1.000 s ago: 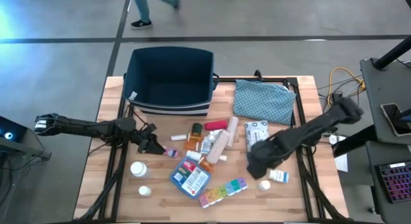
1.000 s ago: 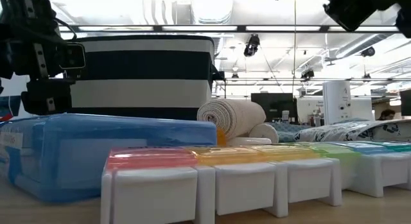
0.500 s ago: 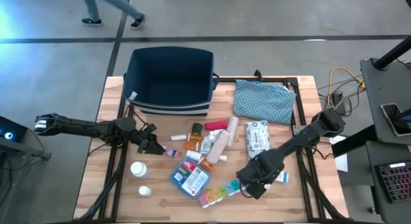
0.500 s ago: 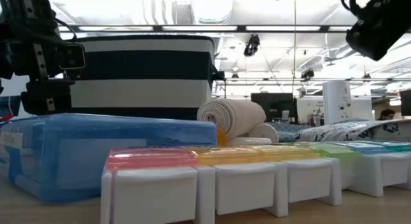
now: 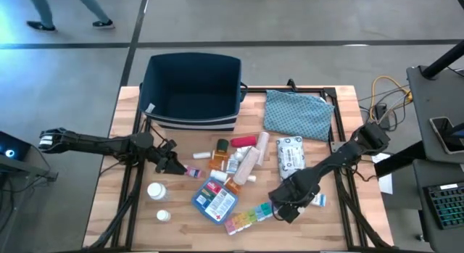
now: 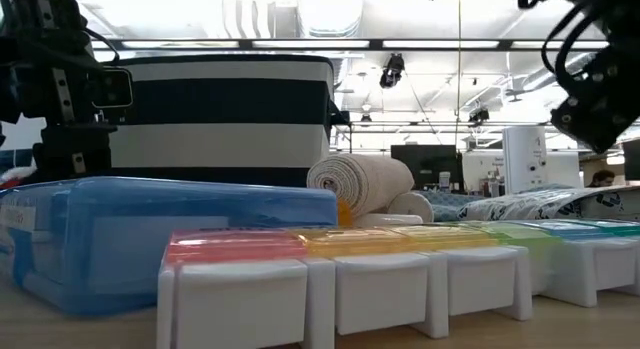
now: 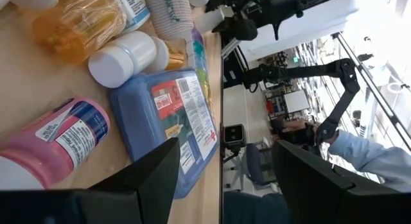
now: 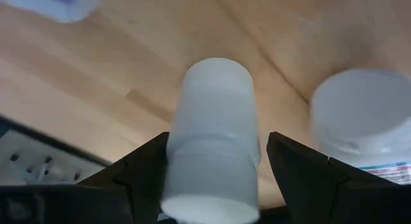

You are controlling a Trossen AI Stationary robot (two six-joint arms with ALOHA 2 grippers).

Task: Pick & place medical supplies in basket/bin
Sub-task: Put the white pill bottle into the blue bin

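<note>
The supplies lie scattered mid-table: blue first-aid pouch, rainbow pill organizer, bandage roll, wipes packet and a pink-labelled bottle. The navy bin stands at the far edge. My right gripper is low near the near right edge. In the right wrist view it is open, with one finger on each side of a small white bottle lying on the wood. Whether the fingers touch the bottle, I cannot tell. My left gripper is open, just left of the pink-labelled bottle.
A teal patterned cloth pouch lies at the far right. Another white bottle lies close beside the straddled one, also seen as a labelled white bottle from above. Two white bottles sit near the left near corner. A person walks on the floor beyond the table.
My right gripper has moved toward the table's near edge and down, from beside the wipes packet to the small white bottle next to the pill organizer. Most of that move came first, and it has barely shifted since.
</note>
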